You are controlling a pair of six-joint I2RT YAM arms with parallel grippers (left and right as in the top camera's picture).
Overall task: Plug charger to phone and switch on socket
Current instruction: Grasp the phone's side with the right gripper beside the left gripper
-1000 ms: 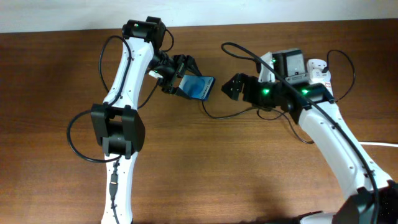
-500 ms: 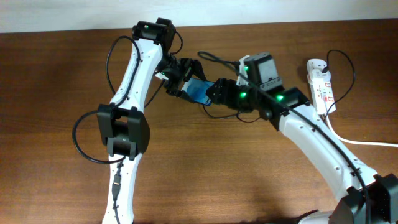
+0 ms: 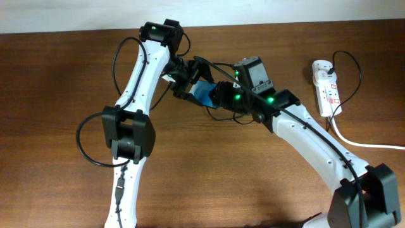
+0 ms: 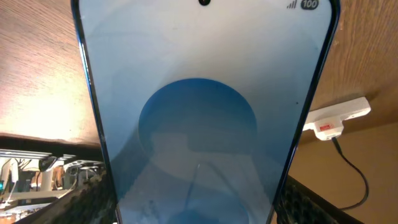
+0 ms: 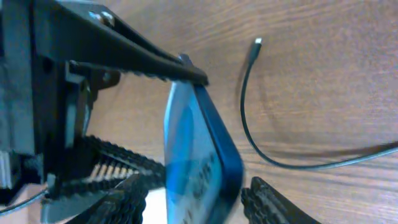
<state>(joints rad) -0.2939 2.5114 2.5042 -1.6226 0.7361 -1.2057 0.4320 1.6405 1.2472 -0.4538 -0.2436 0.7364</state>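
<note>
The left tool (image 3: 188,81) is clamped on the phone (image 3: 204,93), raised near the middle of the far edge. The right tool (image 5: 199,200) has its jaws apart, astride the phone's end. The charger (image 5: 244,118) lies loose on the surface (image 3: 63,158), and the socket (image 3: 328,85) sits by the right edge. It is probably best to hold the phone steady with its port exposed, then grip the plug tip (image 5: 257,42) squarely.

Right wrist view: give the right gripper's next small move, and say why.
Probably close the right gripper on the phone: its open fingers appear to straddle the phone's near end, while the left gripper clamps the far part. The charger tip lies loose on the table, held by neither gripper.
</note>
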